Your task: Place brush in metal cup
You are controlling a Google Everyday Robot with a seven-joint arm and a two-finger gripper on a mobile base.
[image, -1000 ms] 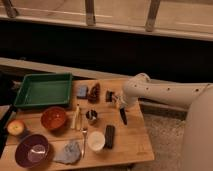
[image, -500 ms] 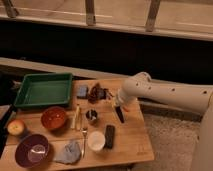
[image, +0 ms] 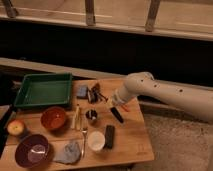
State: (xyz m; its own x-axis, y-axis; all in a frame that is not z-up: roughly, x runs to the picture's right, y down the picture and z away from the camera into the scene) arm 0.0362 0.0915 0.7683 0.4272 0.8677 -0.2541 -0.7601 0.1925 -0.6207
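Note:
My gripper [image: 113,106] hangs over the middle of the wooden table, at the end of the white arm that reaches in from the right. It is shut on the brush [image: 117,115], whose black handle slants down and to the right below the fingers, well above the table top. The bristle end is hidden. The metal cup [image: 91,116] stands upright on the table a little to the left of the brush and slightly lower in the view, apart from it.
On the table stand a green tray [image: 42,90], an orange-brown bowl [image: 53,118], an apple [image: 16,128], a purple bowl [image: 33,150], a blue cloth [image: 69,151], a white cup [image: 95,141], a black bar [image: 109,136] and a fork [image: 84,137]. A blue item [image: 82,91] and a dark item [image: 94,93] lie behind the cup.
The arm has shifted slightly to the left, carrying the brush closer to the metal cup. Nothing on the table has moved.

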